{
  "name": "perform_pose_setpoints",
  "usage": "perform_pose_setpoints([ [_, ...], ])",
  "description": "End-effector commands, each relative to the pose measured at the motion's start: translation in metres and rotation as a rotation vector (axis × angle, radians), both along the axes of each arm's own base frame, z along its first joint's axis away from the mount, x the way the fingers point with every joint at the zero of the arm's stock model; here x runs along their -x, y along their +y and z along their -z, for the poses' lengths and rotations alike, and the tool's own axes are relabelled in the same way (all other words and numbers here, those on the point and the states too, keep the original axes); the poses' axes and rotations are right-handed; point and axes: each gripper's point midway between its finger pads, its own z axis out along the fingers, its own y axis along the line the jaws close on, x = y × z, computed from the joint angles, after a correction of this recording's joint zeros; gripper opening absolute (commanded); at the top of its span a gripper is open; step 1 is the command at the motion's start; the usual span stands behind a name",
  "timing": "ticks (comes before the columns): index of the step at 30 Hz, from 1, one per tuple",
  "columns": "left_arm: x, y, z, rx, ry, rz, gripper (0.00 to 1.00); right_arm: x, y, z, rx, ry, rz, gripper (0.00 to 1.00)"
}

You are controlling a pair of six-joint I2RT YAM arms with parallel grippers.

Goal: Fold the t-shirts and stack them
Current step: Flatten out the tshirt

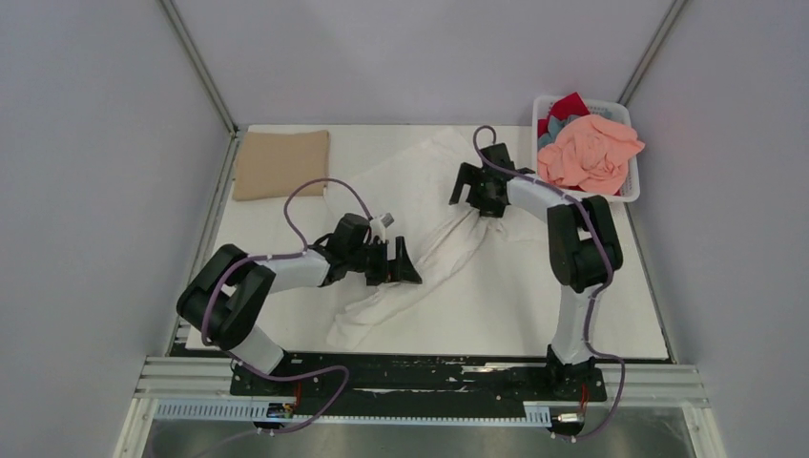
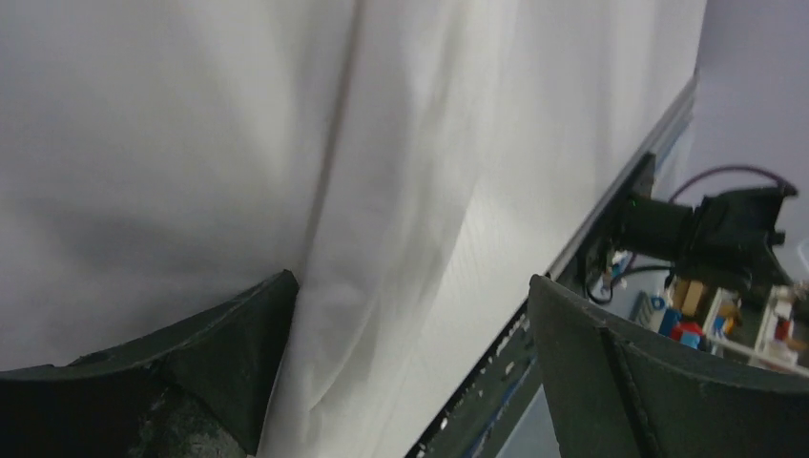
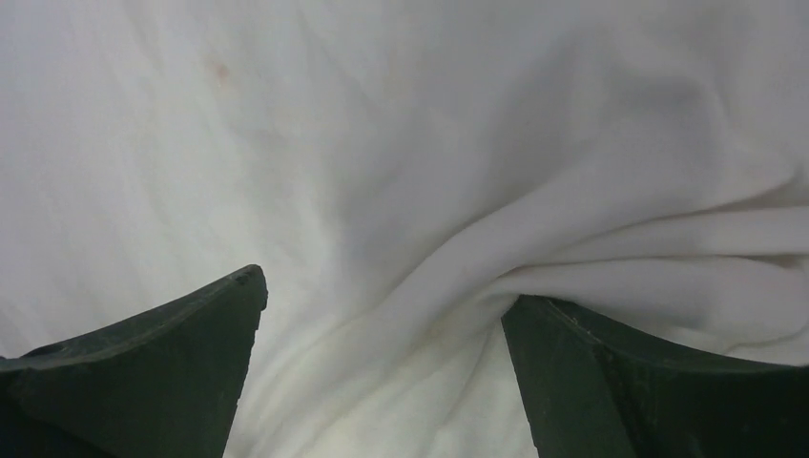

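From above, we see grey walls (image 1: 95,143) enclosing a white surface (image 1: 572,310). The white t-shirt (image 1: 444,243) lies rumpled diagonally across it. The tan t-shirt (image 1: 281,164) sits folded at the far left corner, and the salmon pink t-shirt (image 1: 587,153) is heaped in the basket (image 1: 632,183). At the left wrist, the left gripper (image 2: 410,286) stands wide apart over white cloth beside the surface's edge. At the right wrist, the right gripper (image 3: 382,291) gapes astride a fold.

I see my left gripper (image 1: 405,261) and right gripper (image 1: 477,198) over the rumpled white cotton t-shirt (image 1: 434,243) — a folded tan cotton t-shirt (image 1: 281,164) lies far left.
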Motion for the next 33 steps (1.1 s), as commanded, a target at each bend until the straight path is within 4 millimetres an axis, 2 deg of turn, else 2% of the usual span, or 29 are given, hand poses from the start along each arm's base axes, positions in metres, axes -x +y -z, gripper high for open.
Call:
perform_pose_setpoints([
  [1, 0.071, -0.011, 0.02, 0.003, 0.098, 0.149, 1.0, -0.044, 0.063, 0.004, -0.031, -0.081, -0.19, 0.98],
  [4, 0.082, -0.047, 0.004, 0.091, 0.048, 0.284, 1.0, -0.07, 0.098, 0.003, -0.063, -0.12, -0.293, 0.98],
  [5, 0.076, -0.063, -0.011, 0.136, 0.016, 0.316, 1.0, -0.078, 0.105, 0.004, -0.078, -0.13, -0.313, 0.97],
  [6, 0.076, -0.074, -0.01, 0.146, 0.013, 0.342, 1.0, -0.086, 0.111, 0.003, -0.086, -0.14, -0.328, 0.97],
  [7, 0.062, -0.09, -0.013, 0.153, -0.007, 0.338, 1.0, -0.092, 0.114, 0.004, -0.087, -0.149, -0.339, 0.97],
  [8, 0.047, -0.11, -0.029, 0.179, -0.054, 0.34, 1.0, -0.099, 0.118, 0.001, -0.088, -0.171, -0.359, 0.97],
  [9, 0.037, -0.117, -0.014, 0.149, -0.037, 0.317, 1.0, -0.105, 0.122, 0.001, -0.088, -0.188, -0.382, 0.97],
  [10, 0.021, -0.135, -0.027, 0.172, -0.062, 0.312, 1.0, -0.113, 0.126, -0.001, -0.09, -0.213, -0.407, 0.97],
  [11, 0.015, -0.141, -0.011, 0.149, -0.033, 0.31, 1.0, -0.122, 0.129, -0.006, -0.081, -0.244, -0.425, 0.97],
  [12, -0.001, -0.157, -0.024, 0.172, -0.067, 0.304, 1.0, -0.13, 0.13, -0.007, -0.068, -0.27, -0.44, 0.97],
  [13, -0.011, -0.163, -0.012, 0.151, -0.061, 0.281, 1.0, -0.14, 0.131, -0.013, -0.052, -0.308, -0.459, 0.98],
  [14, -0.026, -0.175, -0.023, 0.165, -0.099, 0.27, 1.0, -0.152, 0.132, -0.021, -0.037, -0.352, -0.469, 0.99],
  [15, -0.038, -0.179, -0.01, 0.131, -0.106, 0.236, 1.0, -0.161, 0.13, -0.025, -0.023, -0.378, -0.466, 0.99],
  [16, -0.051, -0.189, -0.021, 0.134, -0.133, 0.227, 1.0, -0.169, 0.128, -0.029, -0.017, -0.4, -0.459, 1.0],
  [17, -0.059, -0.191, -0.011, 0.105, -0.138, 0.213, 1.0, -0.177, 0.123, -0.031, -0.014, -0.411, -0.446, 1.0],
  [19, -0.068, -0.194, -0.017, 0.081, -0.161, 0.208, 1.0, -0.189, 0.111, -0.04, -0.024, -0.432, -0.414, 1.0],
  [20, -0.067, -0.19, -0.015, 0.056, -0.155, 0.208, 1.0, -0.193, 0.104, -0.046, -0.03, -0.439, -0.399, 1.0],
  [21, -0.067, -0.185, -0.024, 0.04, -0.19, 0.207, 1.0, -0.195, 0.096, -0.058, -0.029, -0.454, -0.382, 1.0],
  [22, -0.064, -0.174, -0.018, 0.004, -0.202, 0.202, 1.0, -0.197, 0.087, -0.07, -0.019, -0.468, -0.363, 1.0],
  [23, -0.061, -0.167, -0.04, 0.01, -0.24, 0.196, 1.0, -0.199, 0.076, -0.084, 0.001, -0.486, -0.336, 1.0],
  [24, -0.055, -0.152, -0.033, -0.031, -0.25, 0.19, 1.0, -0.199, 0.067, -0.098, 0.024, -0.502, -0.313, 1.0],
  [25, -0.051, -0.144, -0.064, -0.007, -0.305, 0.181, 1.0, -0.198, 0.059, -0.115, 0.046, -0.525, -0.29, 1.0],
  [26, -0.042, -0.126, -0.079, -0.022, -0.346, 0.164, 1.0, -0.196, 0.048, -0.131, 0.076, -0.541, -0.256, 1.0],
  [27, -0.036, -0.114, -0.083, -0.043, -0.353, 0.151, 1.0, -0.193, 0.037, -0.146, 0.108, -0.555, -0.217, 1.0],
  [28, -0.031, -0.093, -0.096, -0.068, -0.396, 0.102, 1.0, -0.186, 0.028, -0.162, 0.135, -0.564, -0.192, 1.0],
  [30, -0.023, -0.052, -0.104, -0.15, -0.423, -0.003, 1.0, -0.167, 0.005, -0.185, 0.198, -0.565, -0.123, 1.0],
  [31, -0.015, -0.033, -0.096, -0.215, -0.397, -0.032, 1.0, -0.153, -0.006, -0.19, 0.225, -0.547, -0.086, 1.0],
  [32, -0.016, -0.005, -0.1, -0.268, -0.417, -0.137, 1.0, -0.136, -0.014, -0.193, 0.245, -0.532, -0.06, 1.0],
  [33, -0.003, 0.023, -0.08, -0.365, -0.366, -0.167, 1.0, -0.12, -0.021, -0.196, 0.259, -0.524, -0.042, 1.0],
])
